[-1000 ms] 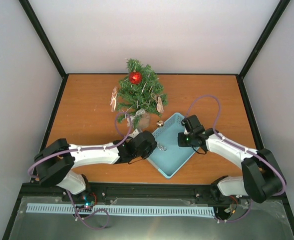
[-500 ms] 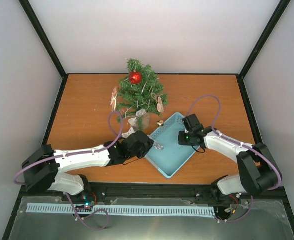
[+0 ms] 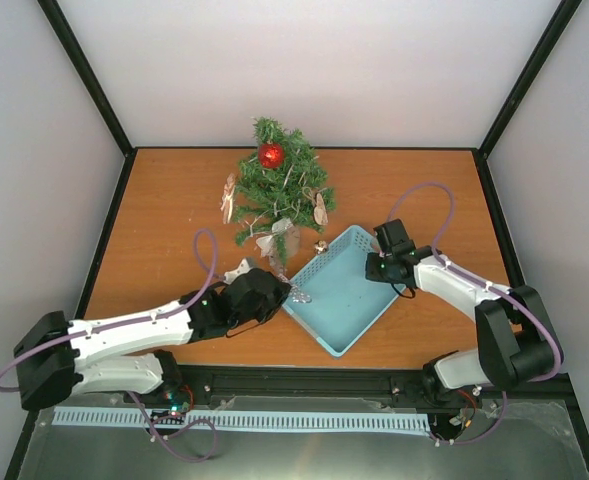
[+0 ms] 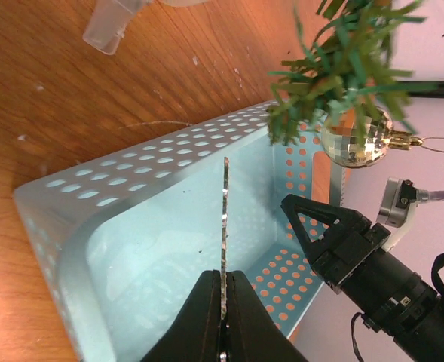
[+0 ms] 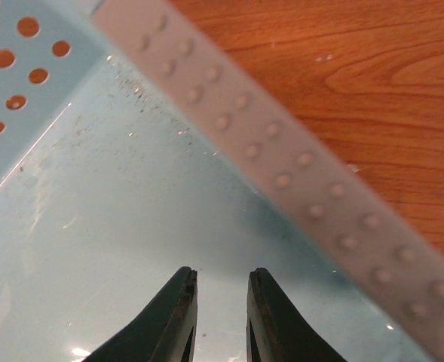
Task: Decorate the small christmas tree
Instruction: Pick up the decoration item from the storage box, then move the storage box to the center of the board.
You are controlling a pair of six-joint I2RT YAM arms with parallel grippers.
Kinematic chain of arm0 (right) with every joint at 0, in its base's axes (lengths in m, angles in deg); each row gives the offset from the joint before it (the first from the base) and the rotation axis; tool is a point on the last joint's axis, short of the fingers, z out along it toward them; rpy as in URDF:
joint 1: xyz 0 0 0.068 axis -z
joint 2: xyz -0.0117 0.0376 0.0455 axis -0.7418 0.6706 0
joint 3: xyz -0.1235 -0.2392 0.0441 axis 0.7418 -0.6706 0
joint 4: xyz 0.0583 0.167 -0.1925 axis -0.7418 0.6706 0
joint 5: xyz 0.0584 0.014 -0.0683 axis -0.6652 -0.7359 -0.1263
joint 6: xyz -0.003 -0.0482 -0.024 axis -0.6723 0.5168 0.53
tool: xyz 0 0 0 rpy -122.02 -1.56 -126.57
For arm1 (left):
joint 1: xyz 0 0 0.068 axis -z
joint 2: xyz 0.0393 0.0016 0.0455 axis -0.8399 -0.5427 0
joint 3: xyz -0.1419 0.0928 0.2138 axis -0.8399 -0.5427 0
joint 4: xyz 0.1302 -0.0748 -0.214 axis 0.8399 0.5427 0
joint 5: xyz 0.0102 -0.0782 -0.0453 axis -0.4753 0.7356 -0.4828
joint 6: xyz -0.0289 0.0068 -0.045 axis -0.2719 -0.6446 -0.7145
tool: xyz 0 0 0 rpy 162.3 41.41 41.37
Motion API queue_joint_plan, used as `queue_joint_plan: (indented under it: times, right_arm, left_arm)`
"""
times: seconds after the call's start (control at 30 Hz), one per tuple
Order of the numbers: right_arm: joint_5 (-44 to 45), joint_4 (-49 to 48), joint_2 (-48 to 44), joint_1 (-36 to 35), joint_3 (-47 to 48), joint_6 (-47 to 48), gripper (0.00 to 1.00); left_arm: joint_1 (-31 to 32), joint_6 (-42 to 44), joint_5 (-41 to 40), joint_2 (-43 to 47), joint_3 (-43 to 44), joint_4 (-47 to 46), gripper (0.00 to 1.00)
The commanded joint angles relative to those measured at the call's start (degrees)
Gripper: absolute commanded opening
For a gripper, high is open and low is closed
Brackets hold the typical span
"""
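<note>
The small christmas tree (image 3: 279,185) stands at the back of the table with a red ball (image 3: 270,155) near its top and pale wooden figures (image 3: 228,197) on its sides. My left gripper (image 3: 284,293) (image 4: 223,275) is shut on a thin, flat silver glitter ornament (image 4: 225,219), seen edge-on, over the left edge of the light blue tray (image 3: 339,345). Tree branches (image 4: 342,68) and a hanging mirror ball (image 4: 353,139) show beyond the tray. My right gripper (image 3: 382,268) (image 5: 220,279) stands a little open and holds nothing, low over the tray floor (image 5: 131,226) at its right corner.
The perforated tray wall (image 5: 282,166) runs close past the right fingers, with bare wooden table (image 5: 357,68) beyond it. A clear plastic piece (image 4: 112,26) lies on the table by the tree's foot. Black frame posts and white walls bound the table.
My left arm has drawn back leftward and a little higher with the silver ornament, from over the tray's left part to its left edge. My right gripper has shifted right and back to the tray's right corner.
</note>
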State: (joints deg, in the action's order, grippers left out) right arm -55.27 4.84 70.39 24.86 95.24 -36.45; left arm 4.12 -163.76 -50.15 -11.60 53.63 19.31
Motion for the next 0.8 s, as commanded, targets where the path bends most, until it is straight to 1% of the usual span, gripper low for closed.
queue_joint_plan:
  times: [0.0, 0.23, 0.4, 0.5, 0.57, 0.63, 0.67, 0.77]
  right_arm:
    - [2.8, 1.3, 0.8, 2.0, 2.2, 0.5, 0.22]
    - [6.1, 2.9, 3.1, 5.7, 5.2, 2.4, 0.22]
    - [7.2, 3.5, 5.6, 9.0, 6.6, 4.6, 0.22]
    - [7.6, 3.5, 6.2, 13.0, 7.6, 5.9, 0.22]
    - [7.8, 3.5, 7.0, 15.8, 8.7, 7.2, 0.22]
    - [7.5, 3.3, 8.1, 19.0, 9.9, 8.3, 0.22]
    - [7.0, 3.0, 8.9, 20.4, 10.5, 8.7, 0.22]
    - [6.0, 2.2, 11.8, 23.8, 13.2, 10.2, 0.22]
  left_arm:
    - [0.8, 1.0, -2.5, 4.7, -1.7, 5.5, 0.01]
    - [0.8, 2.7, -5.2, 10.4, -4.1, 10.9, 0.01]
    - [0.8, 3.4, -8.8, 15.3, -6.6, 14.8, 0.01]
    - [0.8, 4.8, -11.6, 18.2, -8.4, 15.8, 0.01]
    - [0.8, 7.0, -13.7, 20.3, -9.2, 15.8, 0.01]
    - [0.8, 15.9, -15.3, 22.8, -10.0, 11.2, 0.01]
    - [0.8, 18.1, -15.9, 23.7, -9.8, 9.7, 0.01]
    - [0.6, 18.8, -19.0, 25.0, -8.0, 13.0, 0.01]
